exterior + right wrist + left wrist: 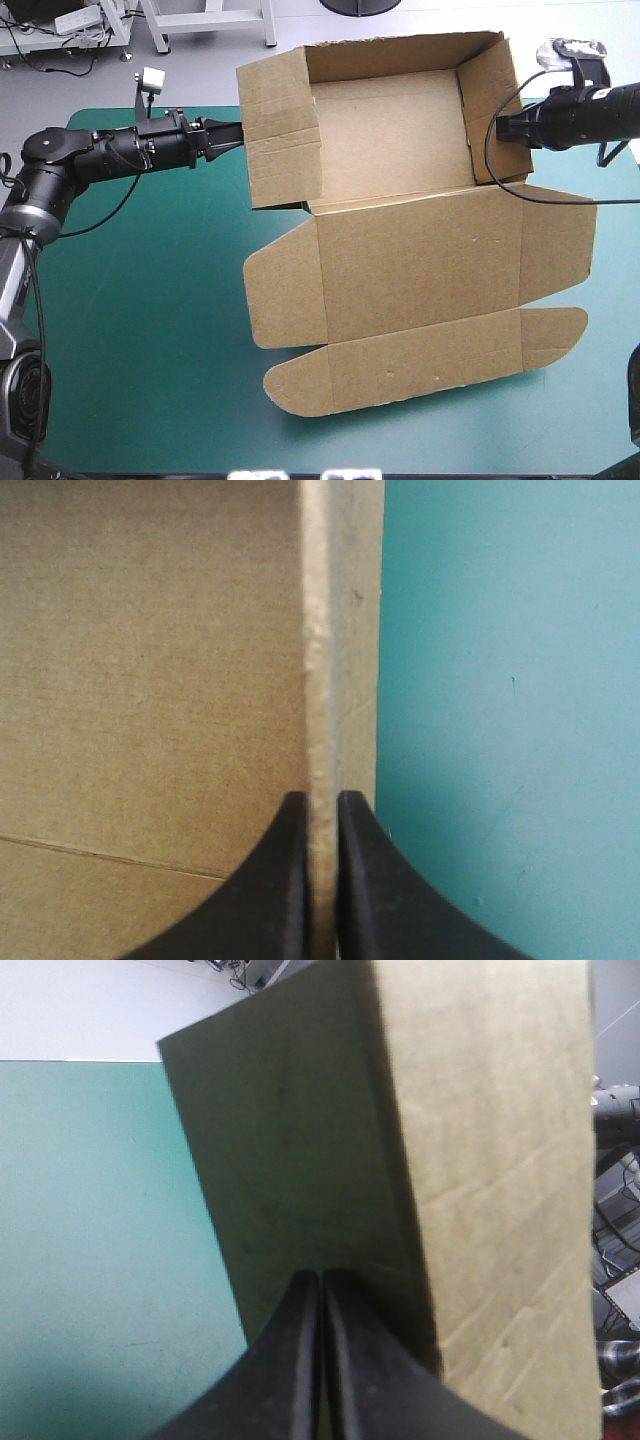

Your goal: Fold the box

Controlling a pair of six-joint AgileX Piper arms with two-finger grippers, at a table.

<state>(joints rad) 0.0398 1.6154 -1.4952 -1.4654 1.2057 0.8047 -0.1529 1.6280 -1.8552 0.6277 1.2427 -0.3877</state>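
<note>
**One brown box, two grippers at its side walls**

A single brown box of cut corrugated board is lying on the teal-green table cover, filling the centre and upper right of the high view. Nearest, at lower centre, its long tuck flap with two rounded ends is lying flat. Above it the broad lid panel is also lying flat, with one side flap reaching out at each end. Farther off, at upper centre, the tray part is standing open with its walls raised.

Only the right gripper is holding it there. The left gripper, a black two-finned pincer entering from the left of the frame, is shut against the outside of the left wall, its fingers all but meeting against shaded board. The right gripper, entering from the upper right, is pinching the right wall's pale top edge between its fingers.
</note>
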